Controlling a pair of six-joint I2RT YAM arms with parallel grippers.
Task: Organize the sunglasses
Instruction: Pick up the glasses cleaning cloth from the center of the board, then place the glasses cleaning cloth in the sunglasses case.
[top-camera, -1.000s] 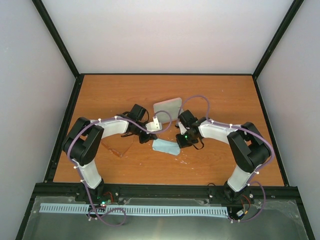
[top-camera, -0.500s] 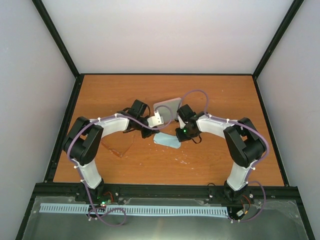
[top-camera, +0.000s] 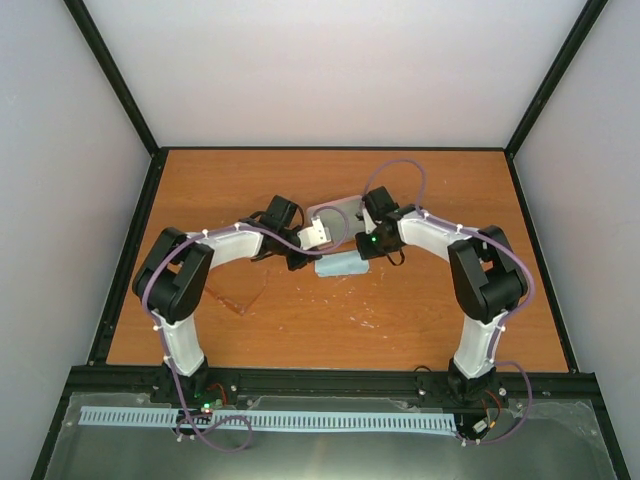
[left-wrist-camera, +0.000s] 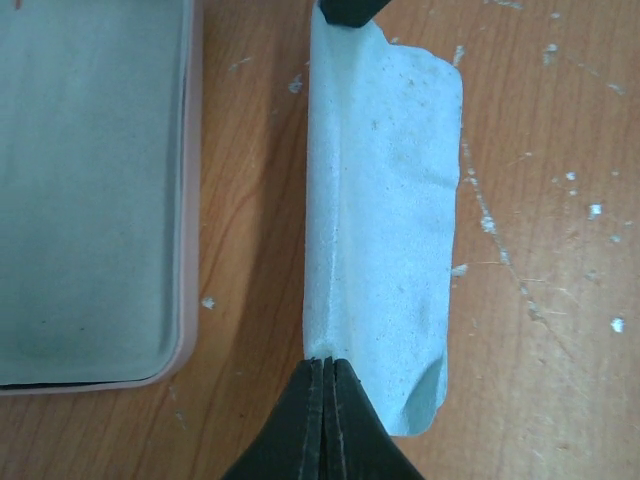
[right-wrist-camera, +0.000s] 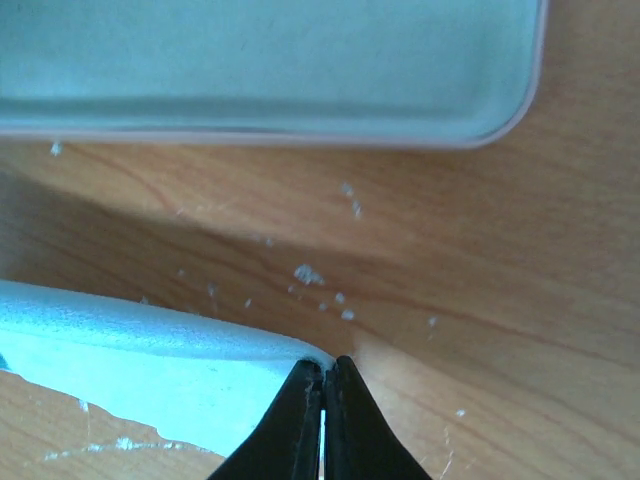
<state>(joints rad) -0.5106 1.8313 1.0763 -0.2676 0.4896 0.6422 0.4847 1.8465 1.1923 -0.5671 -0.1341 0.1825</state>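
The sunglasses (top-camera: 238, 296), see-through amber, lie on the table to the left, below my left forearm. A light blue cloth (top-camera: 340, 266) is stretched between both grippers just in front of the open pink case (top-camera: 340, 212). My left gripper (left-wrist-camera: 328, 362) is shut on one end of the cloth's (left-wrist-camera: 385, 220) folded edge. At the opposite end my right gripper (right-wrist-camera: 323, 368) is shut on the cloth (right-wrist-camera: 150, 360). The case's pale blue inside (left-wrist-camera: 95, 190) shows beside the cloth, and again in the right wrist view (right-wrist-camera: 270, 60).
The wooden table (top-camera: 420, 320) has white specks and scratches around the cloth. Black frame posts and white walls close in the back and sides. Both arm bases stand at the near edge.
Both grippers have carried the cloth away from the near edge toward the case. The cloth now lies stretched straighter between them. The sunglasses have not moved.
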